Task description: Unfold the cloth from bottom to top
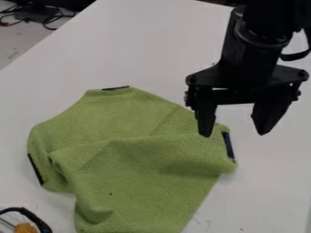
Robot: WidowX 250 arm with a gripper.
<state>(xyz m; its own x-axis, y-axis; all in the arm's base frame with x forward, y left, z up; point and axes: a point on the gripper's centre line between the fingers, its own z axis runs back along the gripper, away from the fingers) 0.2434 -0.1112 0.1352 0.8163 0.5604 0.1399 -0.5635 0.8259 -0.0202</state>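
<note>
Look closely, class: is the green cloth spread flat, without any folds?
No, the green cloth has a fold running across its middle.

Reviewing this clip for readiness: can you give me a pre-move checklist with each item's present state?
1. Black two-finger pincer open: ok.
2. Nothing gripped between its fingers: ok.
3. Green woven cloth lying flat: not ok, folds and creases cross it.
4. Short dark strip on the cloth's right edge exposed for reference: ok.
5. Fingertips' height above the cloth: cannot tell.
6. Black curved cord at lower left apart from the cloth: ok.
</note>
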